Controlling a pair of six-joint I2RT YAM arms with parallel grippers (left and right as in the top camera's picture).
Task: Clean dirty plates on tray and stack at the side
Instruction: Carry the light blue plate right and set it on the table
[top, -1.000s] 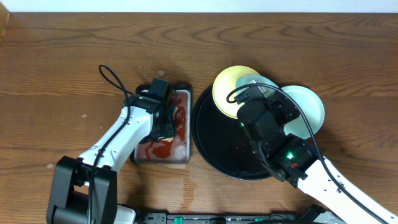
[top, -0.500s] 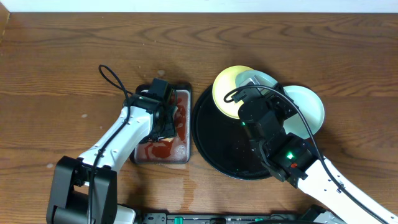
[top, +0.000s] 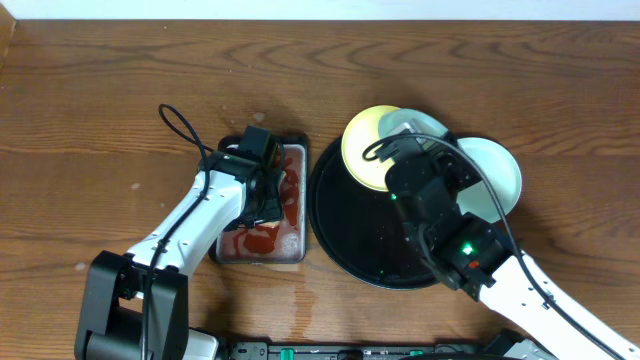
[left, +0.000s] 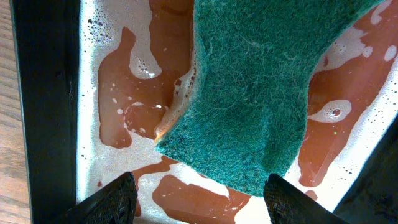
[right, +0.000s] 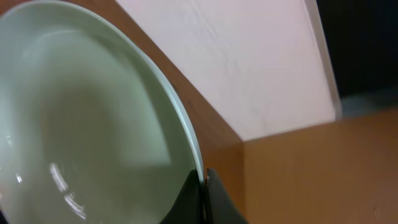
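Overhead looks straight down on the surface (top: 90, 90); wrist views sit close: left over the small tray (left: 46, 93), right at a plate (right: 81, 124) rim.

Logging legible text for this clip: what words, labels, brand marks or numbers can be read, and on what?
None: no readable text in any view.
The yellow plate, the mint-white plate, the black tray, the metal tray and the green scouring pad carry no print.
The green light on the right arm is a lamp, not a sign.
The marks along the overhead view's bottom edge: too small to read.
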